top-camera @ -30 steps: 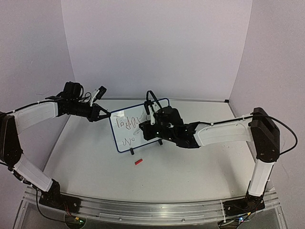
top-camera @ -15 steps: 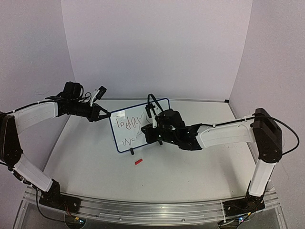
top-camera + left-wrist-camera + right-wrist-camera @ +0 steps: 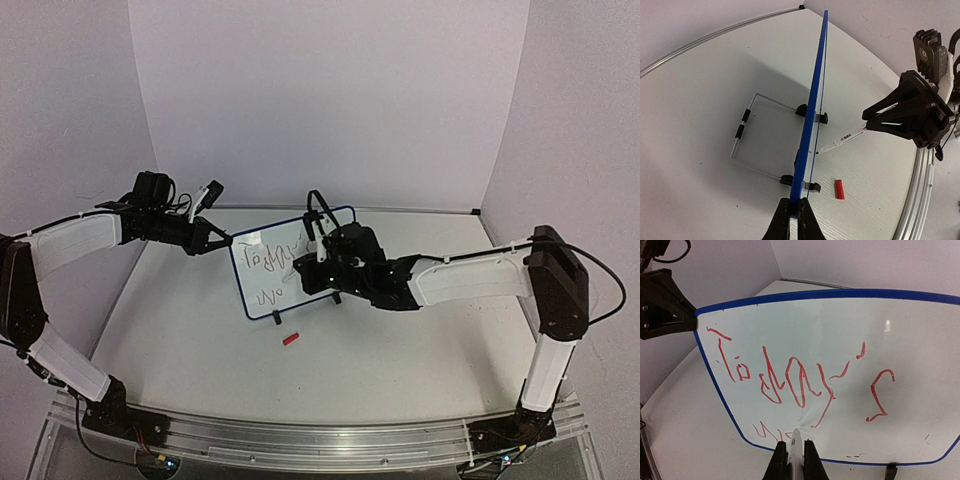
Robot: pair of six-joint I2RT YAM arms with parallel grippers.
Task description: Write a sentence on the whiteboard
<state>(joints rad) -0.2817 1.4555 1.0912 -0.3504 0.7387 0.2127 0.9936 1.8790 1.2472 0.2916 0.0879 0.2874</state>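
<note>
Right wrist view: the right fingers (image 3: 776,462) pinch a white pen (image 3: 795,447), its tip just off the whiteboard (image 3: 920,365) at the red sentence's (image 3: 795,382) bottom row. The left fingers (image 3: 784,222) squeeze the whiteboard's edge; it stands upright on the surface (image 3: 700,100).

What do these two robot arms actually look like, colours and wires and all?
The left arm and right arm are alike: smooth white shells joined by chunky black joints, with thin black cables looping alongside. The left gripper and right gripper are black, with slim fingers on open triangular frames.
</note>
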